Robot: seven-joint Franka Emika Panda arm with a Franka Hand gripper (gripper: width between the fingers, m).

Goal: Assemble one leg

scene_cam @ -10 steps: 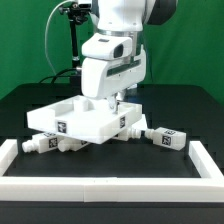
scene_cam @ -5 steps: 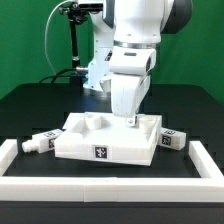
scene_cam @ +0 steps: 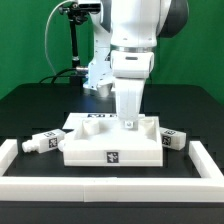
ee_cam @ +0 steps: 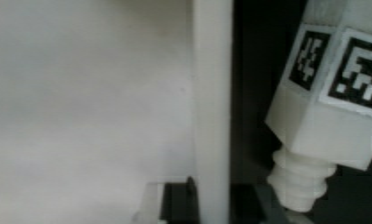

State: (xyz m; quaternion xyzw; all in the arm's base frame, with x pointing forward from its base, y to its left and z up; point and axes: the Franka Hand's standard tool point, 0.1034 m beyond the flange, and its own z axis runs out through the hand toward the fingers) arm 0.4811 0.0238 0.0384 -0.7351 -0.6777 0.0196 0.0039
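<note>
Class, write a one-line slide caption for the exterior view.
Gripper at the far rim of the white panel, flanked by one leg and a second leg.

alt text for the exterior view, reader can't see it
A white robot arm reaches down, its gripper at the far rim of a large white square panel held just above a black table. One tagged white leg lies at the panel's left in the exterior view, a second leg at its right.

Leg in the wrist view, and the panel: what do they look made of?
Leg: looks like matte white hard plastic; its ridged screw tip is the same white, no shine. Its tags look like flat printed stickers. Panel: same even matte white, probably plastic; crisp raised rim, no grain.
</note>
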